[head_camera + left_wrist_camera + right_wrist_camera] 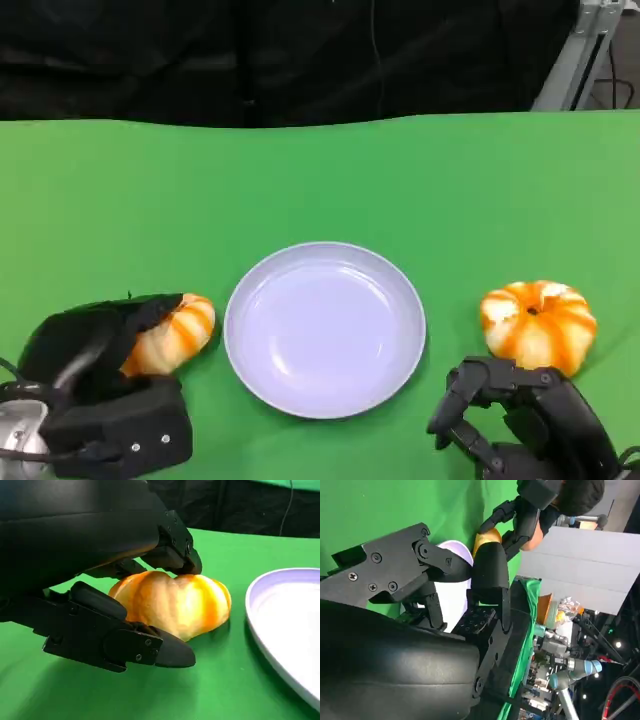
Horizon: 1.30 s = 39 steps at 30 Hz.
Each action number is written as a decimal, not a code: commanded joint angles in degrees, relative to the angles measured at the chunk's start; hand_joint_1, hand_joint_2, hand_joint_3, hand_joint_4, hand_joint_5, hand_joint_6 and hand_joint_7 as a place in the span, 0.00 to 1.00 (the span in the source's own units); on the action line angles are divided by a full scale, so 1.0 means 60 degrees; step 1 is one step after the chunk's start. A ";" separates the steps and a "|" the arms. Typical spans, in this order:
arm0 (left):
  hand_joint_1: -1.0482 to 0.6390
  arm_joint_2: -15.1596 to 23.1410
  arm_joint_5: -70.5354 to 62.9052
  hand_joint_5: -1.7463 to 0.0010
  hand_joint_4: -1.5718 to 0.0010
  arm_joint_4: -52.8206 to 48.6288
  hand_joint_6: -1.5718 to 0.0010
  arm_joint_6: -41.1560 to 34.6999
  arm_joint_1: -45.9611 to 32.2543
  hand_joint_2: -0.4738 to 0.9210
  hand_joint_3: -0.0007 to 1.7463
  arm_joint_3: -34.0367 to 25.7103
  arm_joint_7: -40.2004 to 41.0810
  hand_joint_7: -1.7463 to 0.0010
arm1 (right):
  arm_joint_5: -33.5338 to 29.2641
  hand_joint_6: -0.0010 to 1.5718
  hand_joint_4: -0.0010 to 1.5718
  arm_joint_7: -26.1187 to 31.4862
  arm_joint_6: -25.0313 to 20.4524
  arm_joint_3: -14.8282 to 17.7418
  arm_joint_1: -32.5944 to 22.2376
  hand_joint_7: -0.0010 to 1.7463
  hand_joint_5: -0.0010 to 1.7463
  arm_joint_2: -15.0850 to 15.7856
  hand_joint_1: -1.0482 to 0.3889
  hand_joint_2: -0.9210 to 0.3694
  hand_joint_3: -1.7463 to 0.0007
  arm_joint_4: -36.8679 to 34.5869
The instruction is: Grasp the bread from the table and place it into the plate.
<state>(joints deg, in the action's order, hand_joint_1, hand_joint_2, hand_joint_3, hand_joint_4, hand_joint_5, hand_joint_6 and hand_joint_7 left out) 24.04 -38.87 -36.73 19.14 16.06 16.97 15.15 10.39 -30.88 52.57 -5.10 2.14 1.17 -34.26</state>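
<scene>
Head view: second bread (538,325) apparently just beyond right hand (520,415).

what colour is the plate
Pale lavender-white, plain, with no pattern; the plate shows best in the head view.

The robot's left hand (100,350) lies low at the near left, its black fingers (125,645) closed above and below an orange-striped bread (175,605), gripping it. The right hand (520,420) sits at the near right, fingers curled inward, holding nothing, the left hand's silver wrist just visible at the left edge.
</scene>
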 commanded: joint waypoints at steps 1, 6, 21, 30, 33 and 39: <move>0.26 0.0140 -0.0108 1.00 0.69 -0.0537 0.70 0.0048 0.0226 1.00 0.11 0.0210 0.0188 1.00 | 0.0020 0.54 0.48 0.0038 0.0103 0.0081 0.0010 0.62 0.86 0.0076 0.66 0.19 0.55 0.0035; 0.42 0.0145 -0.0074 1.00 0.69 -0.0706 0.70 0.0082 0.0322 1.00 0.05 0.0347 0.0197 1.00 | -0.0028 0.54 0.48 0.0091 0.0107 0.0087 -0.0004 0.63 0.86 0.0078 0.66 0.18 0.55 0.0049; 0.60 0.0208 0.0099 1.00 0.71 -0.0557 0.70 0.0114 0.0227 0.98 0.01 0.0390 -0.0105 1.00 | -0.0031 0.54 0.48 0.0120 0.0030 0.0078 -0.0012 0.63 0.86 0.0075 0.66 0.18 0.57 0.0098; 0.61 0.0197 0.0022 0.99 0.66 -0.0460 0.65 -0.0046 0.0190 0.99 0.00 0.0433 -0.0050 0.99 | -0.0049 0.54 0.48 0.0127 0.0087 0.0071 -0.0015 0.64 0.86 0.0076 0.65 0.18 0.57 0.0089; 0.61 0.0200 0.0027 0.99 0.66 -0.0454 0.65 -0.0053 0.0189 0.99 0.00 0.0440 -0.0050 0.99 | -0.0049 0.54 0.48 0.0128 0.0087 0.0071 -0.0015 0.64 0.87 0.0076 0.65 0.18 0.57 0.0089; 0.54 -0.0228 -0.0008 0.41 0.48 -0.1537 0.21 0.0159 0.0618 1.00 0.04 0.0592 0.0992 0.96 | -0.0120 0.54 0.48 0.0202 0.0113 0.0089 0.0006 0.64 0.87 0.0088 0.64 0.18 0.57 0.0063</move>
<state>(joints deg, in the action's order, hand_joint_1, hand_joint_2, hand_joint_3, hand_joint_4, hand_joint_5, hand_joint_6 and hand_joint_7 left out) 23.11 -39.11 -43.91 20.92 19.75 20.23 20.95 9.94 -30.23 52.61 -5.10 2.14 1.17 -34.25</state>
